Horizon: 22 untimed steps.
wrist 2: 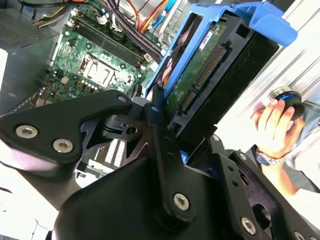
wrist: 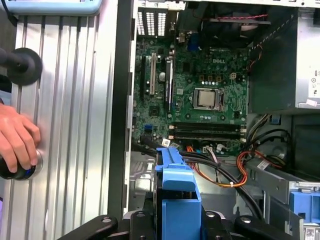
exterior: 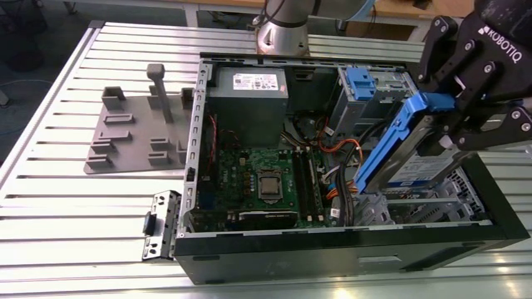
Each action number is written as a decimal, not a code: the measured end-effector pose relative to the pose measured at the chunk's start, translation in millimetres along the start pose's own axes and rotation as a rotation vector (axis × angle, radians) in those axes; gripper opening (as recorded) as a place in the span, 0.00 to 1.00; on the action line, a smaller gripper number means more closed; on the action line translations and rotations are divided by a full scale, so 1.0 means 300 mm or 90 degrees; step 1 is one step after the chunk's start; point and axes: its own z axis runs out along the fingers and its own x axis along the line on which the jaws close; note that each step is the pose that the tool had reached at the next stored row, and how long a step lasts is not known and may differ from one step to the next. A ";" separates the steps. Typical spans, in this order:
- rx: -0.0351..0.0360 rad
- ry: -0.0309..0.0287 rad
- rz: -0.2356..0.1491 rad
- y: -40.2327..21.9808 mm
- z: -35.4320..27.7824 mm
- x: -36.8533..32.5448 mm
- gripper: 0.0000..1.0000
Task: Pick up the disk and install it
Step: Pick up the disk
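Gripper (exterior: 451, 121) is seen clamped on the disk (exterior: 413, 168) (blue rails, tilted), held over the open computer case (exterior: 332, 252), seemingly above its drive bay (exterior: 399, 208), with a motherboard (exterior: 258, 177) housed inside.

Robotics laboratory bench. A robot arm (exterior: 283, 31) is mounted on a ribbed aluminium table (exterior: 58, 212) bearing an opened computer case (exterior: 332, 252).

Bright, even light — glare (table (exterior: 75, 249))
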 end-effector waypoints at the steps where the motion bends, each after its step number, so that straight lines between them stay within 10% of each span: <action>1: 0.0001 -0.0007 0.004 0.000 0.003 0.002 0.36; 12: 0.0010 -0.0153 0.027 -0.017 0.031 0.021 0.36; 22: 0.0008 -0.0239 0.030 -0.103 0.032 0.030 0.36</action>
